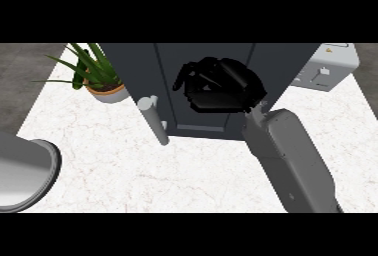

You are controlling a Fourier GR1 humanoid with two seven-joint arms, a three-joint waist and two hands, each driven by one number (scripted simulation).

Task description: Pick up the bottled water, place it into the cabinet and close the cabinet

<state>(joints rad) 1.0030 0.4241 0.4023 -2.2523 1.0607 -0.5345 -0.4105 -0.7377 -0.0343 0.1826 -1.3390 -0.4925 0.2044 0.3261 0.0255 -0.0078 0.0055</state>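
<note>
I take the cabinet [214,85] as my landmark: a dark, tall box standing at the back of the white marble counter [148,170], big enough to fill the middle of my view. Its door seems to stand close to shut, with the long pale handle [153,120] hanging at its left front edge, which is where I would expect it once the loading is over.

At the far left of the cabinet, low in my view, sits a large grey rounded shape [22,172]; it may be my left forearm, but I cannot tell, and no left hand shows.

My right forearm runs up from below the cabinet, and my right hand [221,90] lies against the cabinet's front panel. Its fingers look bunched and curled, yet against the dark door I cannot tell whether they hold anything.

Right of the cabinet stands a grey toaster [325,67]; left of it, a potted plant [100,80].

The bottled water is nowhere visible. I judge it is either inside the cabinet or hidden under my hand.
</note>
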